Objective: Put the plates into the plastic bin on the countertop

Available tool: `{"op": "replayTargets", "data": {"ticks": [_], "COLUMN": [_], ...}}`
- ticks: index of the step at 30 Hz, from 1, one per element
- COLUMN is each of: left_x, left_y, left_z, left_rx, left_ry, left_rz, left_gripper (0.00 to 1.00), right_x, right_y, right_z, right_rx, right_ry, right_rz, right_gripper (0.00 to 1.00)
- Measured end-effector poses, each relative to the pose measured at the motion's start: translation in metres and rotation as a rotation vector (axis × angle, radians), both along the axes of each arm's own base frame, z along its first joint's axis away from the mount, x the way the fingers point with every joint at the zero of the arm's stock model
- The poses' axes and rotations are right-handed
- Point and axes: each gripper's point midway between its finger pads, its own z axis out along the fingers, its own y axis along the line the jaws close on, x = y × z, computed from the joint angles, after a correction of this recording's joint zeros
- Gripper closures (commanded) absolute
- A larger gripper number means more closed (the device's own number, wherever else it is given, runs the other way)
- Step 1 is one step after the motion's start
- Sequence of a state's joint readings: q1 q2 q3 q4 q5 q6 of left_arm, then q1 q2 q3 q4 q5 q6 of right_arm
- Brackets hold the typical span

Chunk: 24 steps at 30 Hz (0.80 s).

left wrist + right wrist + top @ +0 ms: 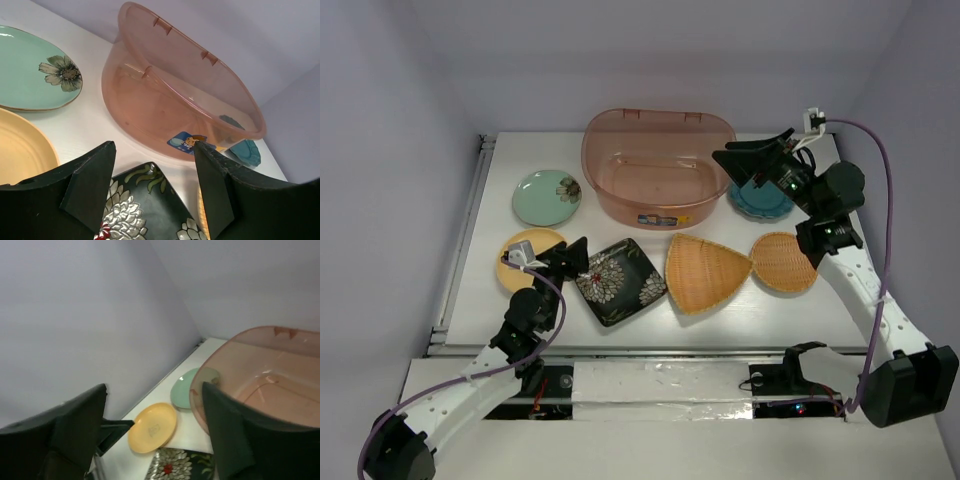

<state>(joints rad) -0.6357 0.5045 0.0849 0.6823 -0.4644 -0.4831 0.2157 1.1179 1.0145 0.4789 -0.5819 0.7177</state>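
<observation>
Left gripper [572, 258] hovers open by the black square plate [621, 281]; right gripper [748, 158] is open too, empty. First pick likely needs a rim pinch.

Left pincer [576, 257]: matte black, with two broad wedge-shaped fingers [87, 192] whose inner faces are flat.
Left arm [470, 385]: white tube links behind the pincer, black joint housings.
Left camera box [520, 250]: small and pale grey, just behind the pincer.
Left cable [420, 398]: purple, runs from behind the pincer back along the arm.
Right pincer [748, 158]: same black wedges.
Right arm [865, 295]: white links, black joints, and a green light [788, 183] behind the pincer.
Right cable [889, 200]: purple, runs from a white plug [813, 120] behind the pincer.
</observation>
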Motion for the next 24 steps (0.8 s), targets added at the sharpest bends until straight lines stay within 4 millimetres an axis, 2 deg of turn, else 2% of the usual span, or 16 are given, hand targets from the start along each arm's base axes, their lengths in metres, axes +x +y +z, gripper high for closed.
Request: {"op": "replayTargets", "data": {"ticks": [2,4,6,9,12,13,15,16,22,24], "left_x": [0.000,-0.001,-0.001,-0.002,-0.003,-0.004,-0.004,-0.005,-0.007,-0.008], "left_y": [-0.001,-0.002,-0.003,-0.006,-0.010,-0.012,-0.013,-0.014,-0.018,-0.020], "left_z": [0.000,0.001,0.001,0.001,0.002,0.003,0.003,0.004,0.006,0.006], "left_rx": [-0.001,-0.002,-0.004,-0.004,-0.008,-0.009,-0.010,-0.012,-0.014,-0.012], "left_ry": [-0.002,-0.003,-0.003,-0.004,-0.008,-0.009,-0.011,-0.012,-0.021,-0.020], "left_rz": [-0.005,-0.012,-0.021,-0.038,-0.061,-0.068,-0.079,-0.085,-0.112,-0.120], "left_gripper": [0.39,0.39,0.40,0.45,0.61,0.74,0.89,1.00,1.00,1.00], "right_x": [-0.001,-0.002,0.001,0.014,0.035,0.039,0.057,0.063,0.090,0.097], "right_y": [-0.004,-0.011,-0.019,-0.034,-0.053,-0.058,-0.080,-0.090,-0.169,-0.189], "right_z": [0.005,0.010,0.014,0.012,-0.001,-0.005,-0.025,-0.034,-0.078,-0.098], "right_rx": [0.004,0.011,0.017,0.023,0.018,0.016,0.011,0.009,0.034,0.042], "right_ry": [-0.010,-0.017,-0.016,0.024,0.099,0.116,0.195,0.226,0.388,0.440], "right_rz": [-0.031,-0.077,-0.134,-0.243,-0.384,-0.413,-0.537,-0.584,-0.877,-0.941], "right_gripper": [0.81,1.00,1.00,1.00,1.00,1.00,1.00,1.00,1.00,1.00]}}
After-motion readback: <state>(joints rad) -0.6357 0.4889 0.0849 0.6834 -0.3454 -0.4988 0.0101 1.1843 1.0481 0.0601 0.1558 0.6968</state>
